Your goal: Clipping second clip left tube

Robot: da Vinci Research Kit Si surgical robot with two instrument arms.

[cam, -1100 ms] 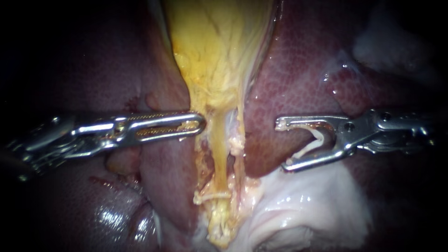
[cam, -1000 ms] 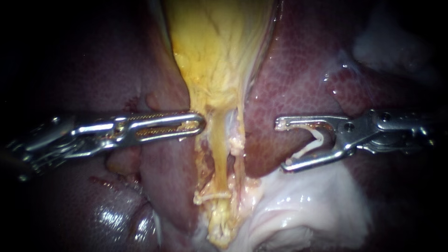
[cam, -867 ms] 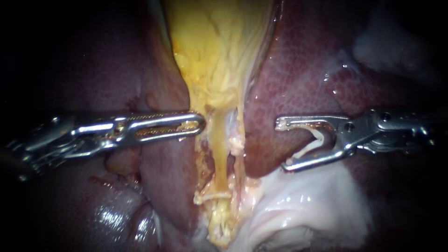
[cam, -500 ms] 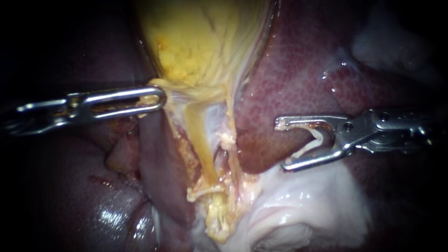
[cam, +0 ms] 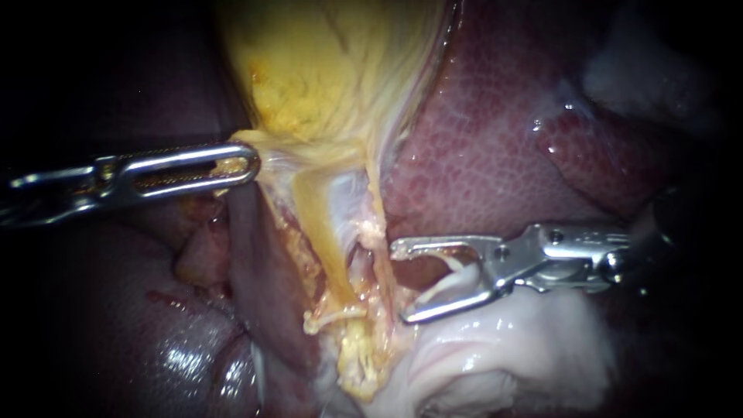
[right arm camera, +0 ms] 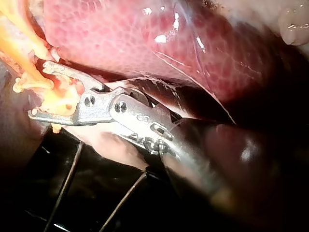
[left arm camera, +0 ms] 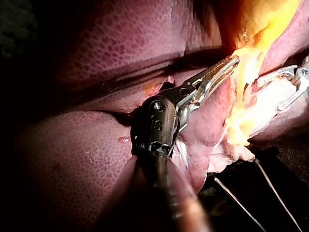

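Note:
The yellow gallbladder point(cam: 325, 70) narrows into two tubes. My left instrument point(cam: 236, 161) is shut on its neck and holds it stretched to the left; the left wrist view shows those jaws point(left arm camera: 226, 65) on yellow tissue. The left tube point(cam: 325, 240) runs down to a pale clip point(cam: 334, 316) lying across it. The thinner right tube point(cam: 377, 259) runs beside it. My right instrument point(cam: 399, 282) stands just right of the tubes, jaws wide apart with a white clip point(cam: 447, 277) seated between them. The right wrist view shows its tips point(right arm camera: 38, 89) beside the yellow strands.
Dark red liver point(cam: 503, 147) lies behind and to both sides. Pale whitish tissue point(cam: 511, 348) sits under the right instrument. A wet, shiny lobe point(cam: 186, 356) lies at the lower left. Thin wires point(right arm camera: 67, 188) run over the dark base beneath the organ.
My left instrument has pulled the gallbladder neck leftward and slightly up, spreading the tubes. My right instrument has moved left and down, up to the tubes.

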